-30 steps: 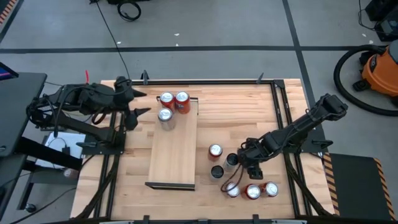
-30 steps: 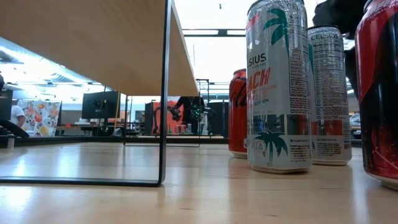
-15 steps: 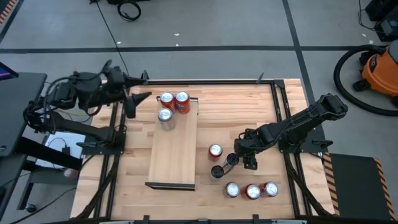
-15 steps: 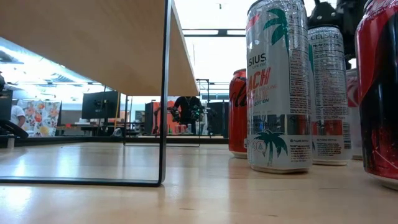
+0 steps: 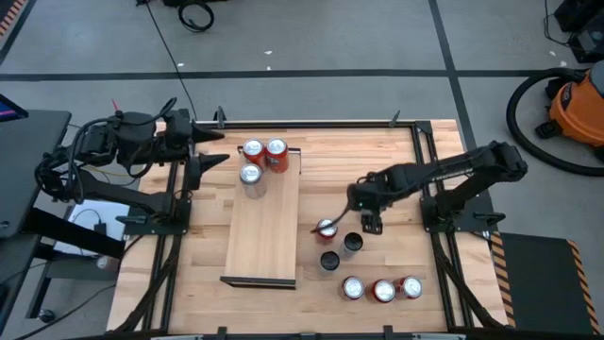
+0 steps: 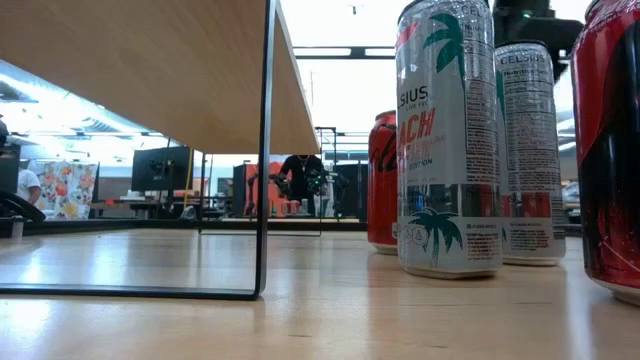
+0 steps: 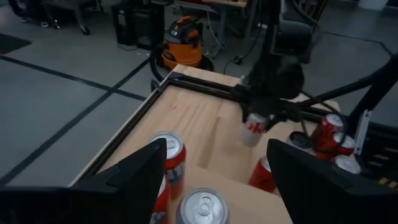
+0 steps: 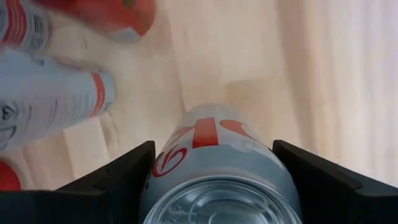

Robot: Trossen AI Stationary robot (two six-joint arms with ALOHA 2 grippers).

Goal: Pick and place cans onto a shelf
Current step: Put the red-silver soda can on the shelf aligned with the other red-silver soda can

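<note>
Right fingers [image 8: 112, 180] around silver can [image 8: 221, 168]

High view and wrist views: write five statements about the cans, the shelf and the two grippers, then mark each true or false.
1. Three cans stand on the shelf. True.
2. The right gripper holds a silver can between its fingers. True.
3. The left gripper grips a can. False: it is open and empty, at the shelf's far end beside the three cans.
4. The shelf's near end is full of cans. False: that end is bare.
5. Three cans stand in a row near the table's front edge. True.
</note>
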